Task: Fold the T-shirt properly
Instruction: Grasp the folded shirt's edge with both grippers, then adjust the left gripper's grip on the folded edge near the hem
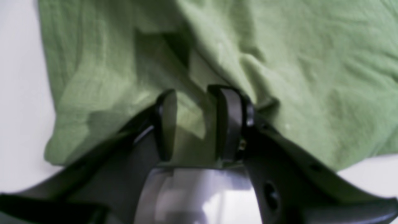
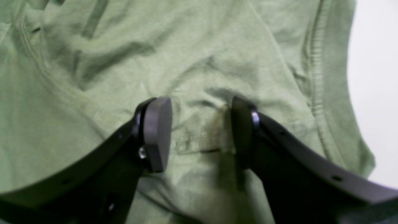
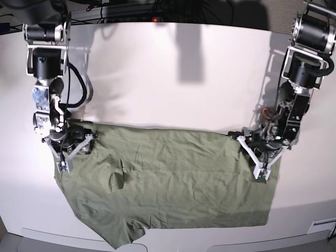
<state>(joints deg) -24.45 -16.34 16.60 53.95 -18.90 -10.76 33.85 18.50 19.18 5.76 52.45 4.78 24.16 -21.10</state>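
Observation:
The sage-green T-shirt (image 3: 173, 178) lies spread and wrinkled across the front half of the table. Its neck opening (image 3: 118, 181) sits toward the base view's left and its straight hem toward the right. My right gripper (image 3: 64, 165) is down on the shirt's far-left corner. In its wrist view the right gripper (image 2: 199, 101) stands open on the T-shirt (image 2: 202, 46), with a ridge of cloth in the gap and a stitched sleeve hem (image 2: 315, 77) to the right. My left gripper (image 3: 261, 176) is at the shirt's right edge. Up close the left gripper (image 1: 196, 91) is open, and the T-shirt (image 1: 311, 77) bunches around its fingers.
The white table (image 3: 178, 79) stretches behind the shirt, with both arm bases at its back corners. Its curved front edge runs close below the shirt's lower border. Bare table (image 1: 18, 93) shows left of the cloth in the left wrist view.

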